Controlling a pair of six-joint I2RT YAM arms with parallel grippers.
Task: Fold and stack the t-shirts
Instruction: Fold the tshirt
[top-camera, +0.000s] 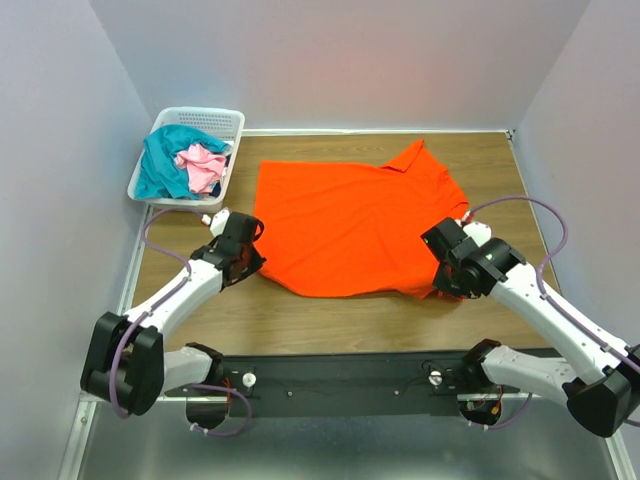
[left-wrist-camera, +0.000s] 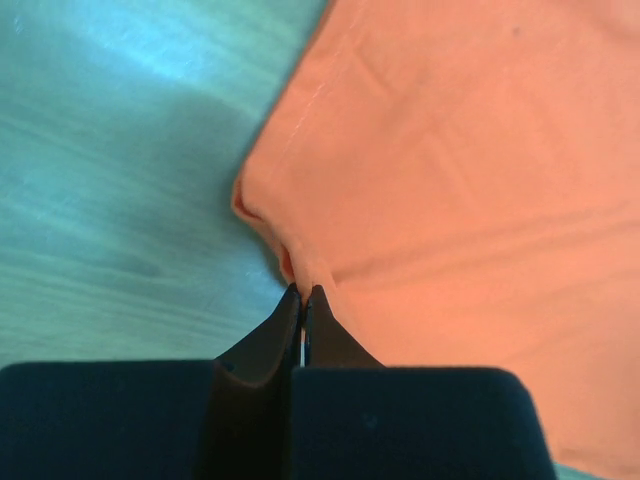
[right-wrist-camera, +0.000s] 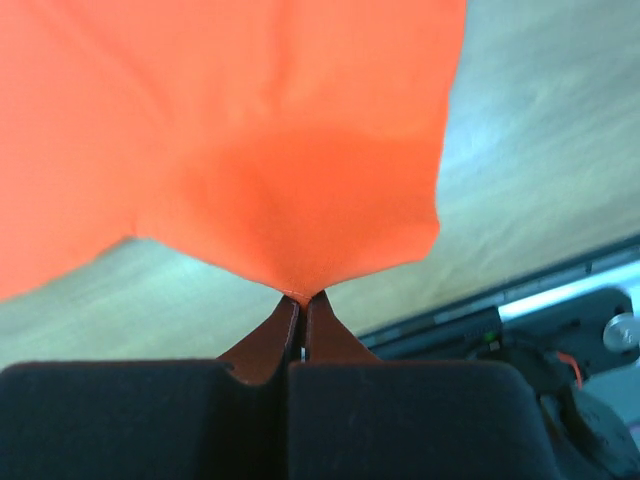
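Observation:
The bright orange t-shirt (top-camera: 350, 225) lies spread on the wooden table, collar at the far right. My left gripper (top-camera: 252, 255) is shut on its near left edge; in the left wrist view the cloth (left-wrist-camera: 460, 170) puckers at the fingertips (left-wrist-camera: 302, 292). My right gripper (top-camera: 447, 272) is shut on the near right corner, which hangs lifted above the table in the right wrist view (right-wrist-camera: 270, 160). The teal shirt (top-camera: 165, 160) and the pink shirt (top-camera: 203, 165) lie crumpled in the basket.
The white slatted basket (top-camera: 232, 122) stands at the far left corner of the table. The black arm mounting rail (top-camera: 350, 375) runs along the near edge. Walls close in on the left, back and right.

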